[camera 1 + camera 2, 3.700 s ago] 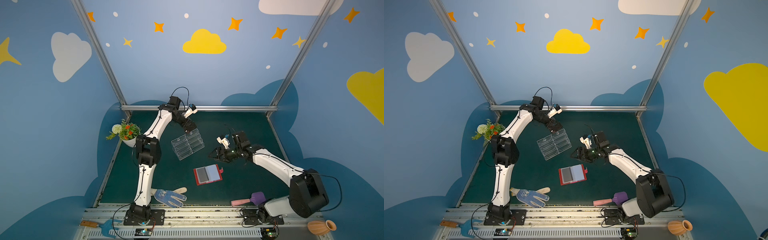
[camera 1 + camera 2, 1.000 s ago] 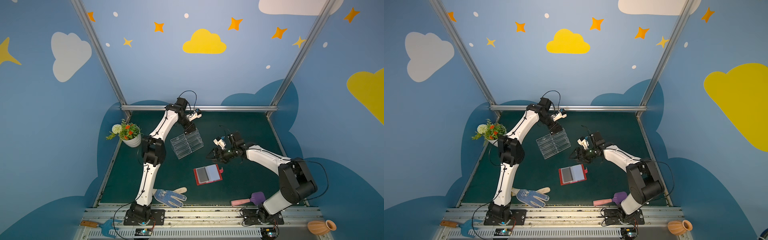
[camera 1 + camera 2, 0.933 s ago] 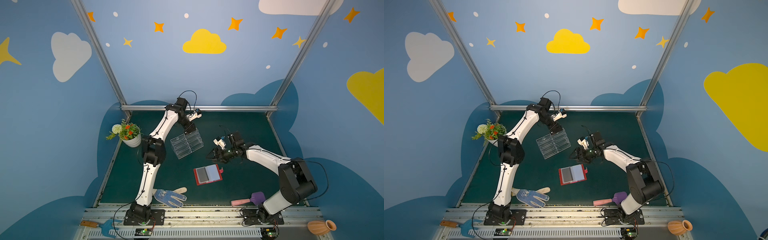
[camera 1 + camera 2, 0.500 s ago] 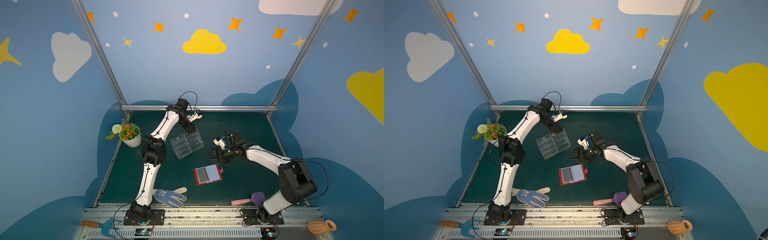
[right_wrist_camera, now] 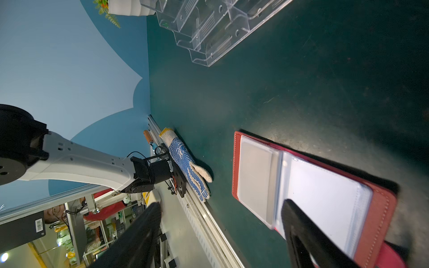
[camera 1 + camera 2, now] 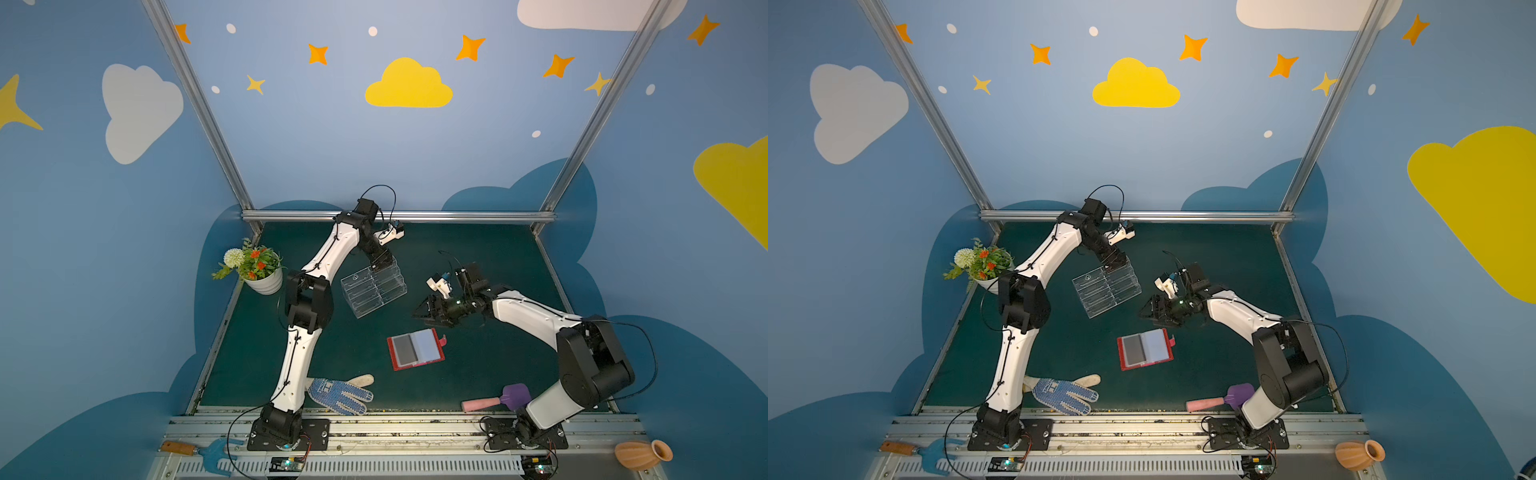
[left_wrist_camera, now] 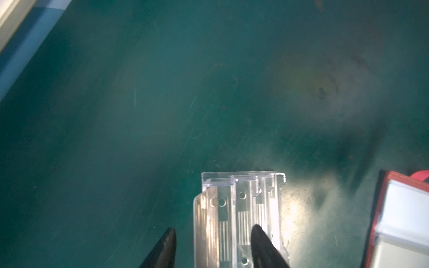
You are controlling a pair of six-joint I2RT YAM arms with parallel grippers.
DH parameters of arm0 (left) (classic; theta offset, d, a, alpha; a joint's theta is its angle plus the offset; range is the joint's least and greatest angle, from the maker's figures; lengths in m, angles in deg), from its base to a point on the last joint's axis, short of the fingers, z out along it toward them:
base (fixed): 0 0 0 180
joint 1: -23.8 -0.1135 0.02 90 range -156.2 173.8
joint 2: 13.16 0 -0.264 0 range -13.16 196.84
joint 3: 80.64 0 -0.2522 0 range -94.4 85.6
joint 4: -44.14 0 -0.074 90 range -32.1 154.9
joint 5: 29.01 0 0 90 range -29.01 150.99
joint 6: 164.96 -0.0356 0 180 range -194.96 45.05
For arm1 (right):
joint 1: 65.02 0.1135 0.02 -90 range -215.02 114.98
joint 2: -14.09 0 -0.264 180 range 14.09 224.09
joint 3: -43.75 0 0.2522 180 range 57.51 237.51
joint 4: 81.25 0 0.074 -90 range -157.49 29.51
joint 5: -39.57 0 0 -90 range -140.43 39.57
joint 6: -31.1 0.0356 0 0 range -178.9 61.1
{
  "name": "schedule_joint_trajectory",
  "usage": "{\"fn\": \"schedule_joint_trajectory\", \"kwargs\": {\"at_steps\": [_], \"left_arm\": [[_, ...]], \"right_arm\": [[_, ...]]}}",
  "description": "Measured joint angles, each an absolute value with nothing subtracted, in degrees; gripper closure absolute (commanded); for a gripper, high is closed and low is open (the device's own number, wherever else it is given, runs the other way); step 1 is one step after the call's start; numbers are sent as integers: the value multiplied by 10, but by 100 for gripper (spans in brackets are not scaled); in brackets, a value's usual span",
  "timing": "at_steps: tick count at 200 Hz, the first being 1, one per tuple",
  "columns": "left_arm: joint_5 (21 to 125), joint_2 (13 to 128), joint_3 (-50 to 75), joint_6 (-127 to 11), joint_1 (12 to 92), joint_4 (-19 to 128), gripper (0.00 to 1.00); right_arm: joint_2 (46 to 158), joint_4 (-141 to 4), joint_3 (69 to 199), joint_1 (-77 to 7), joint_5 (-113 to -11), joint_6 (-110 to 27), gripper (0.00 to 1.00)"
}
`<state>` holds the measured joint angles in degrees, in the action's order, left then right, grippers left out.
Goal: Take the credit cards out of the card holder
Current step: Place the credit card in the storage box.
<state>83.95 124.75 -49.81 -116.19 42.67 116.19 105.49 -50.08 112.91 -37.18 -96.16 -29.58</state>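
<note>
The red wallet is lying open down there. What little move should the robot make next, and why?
Probably lower the right gripper toward the pale sleeves in the red wallet. The gripper is open and empty, hovering near the wallet, which lies open on the table.

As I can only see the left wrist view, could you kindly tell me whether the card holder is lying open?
Observer: Yes, the card holder lies open and flat on the green mat, sleeves facing up.
Operator: Thank you; where is the right gripper?
Observer: The right gripper hovers open and empty just beyond the holder's far edge, apart from it in both top views.
Operator: Is anything near the front edge?
Observer: A blue-dotted glove lies flat there, toward the robot's left.
</note>
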Motion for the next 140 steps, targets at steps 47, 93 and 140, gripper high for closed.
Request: {"fn": "schedule_joint_trajectory", "kwargs": {"at_steps": [47, 93, 140], "left_arm": [[797, 1247, -498, -1136, 426, 1147, 33], [767, 1223, -476, -1109, 424, 1107, 26], [745, 1164, -436, -1095, 422, 1074, 26]], "right_arm": [[1055, -501, 1129, -372, -962, -294, 21], [1053, -501, 1129, -372, -961, -294, 21], [1032, -501, 1128, -372, -960, -292, 21]]}}
